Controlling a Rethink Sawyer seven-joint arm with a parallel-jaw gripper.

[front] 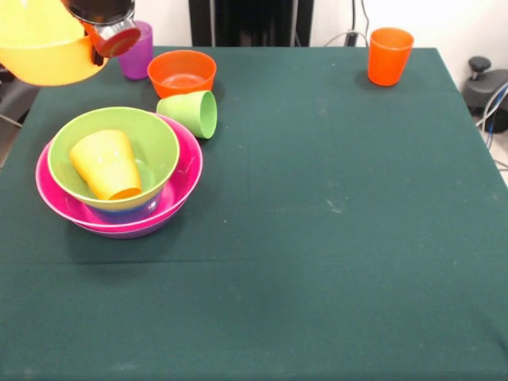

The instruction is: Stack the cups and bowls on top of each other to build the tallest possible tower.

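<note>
A dark green worktop (317, 238) fills the front view, seen from across the robot. At the far left top corner, a yellow bowl (44, 48) hangs tilted above the worktop's edge, with the gripper (107, 24) touching its right rim; only the gripper's red and black end shows, and whether it is clamped on the bowl cannot be told. Below it, at the left, sits the tower (119, 175): a purple bowl (127, 232) at the bottom, showing only as a thin rim, a pink bowl (178, 178) nested in it, a sliver of blue bowl (131, 213) above that, and a green bowl (143, 139) on top. A yellow-orange cup (105, 164) lies tipped inside the green bowl, base toward the viewer. Just right of the tower, a green cup (189, 113) lies on its side, mouth facing right. Behind it stands an orange bowl (182, 73), upright, and to that bowl's left a purple cup (136, 52), partly hidden by the gripper. Well apart, at the far right back edge, an orange cup (389, 55) stands upright.
</note>
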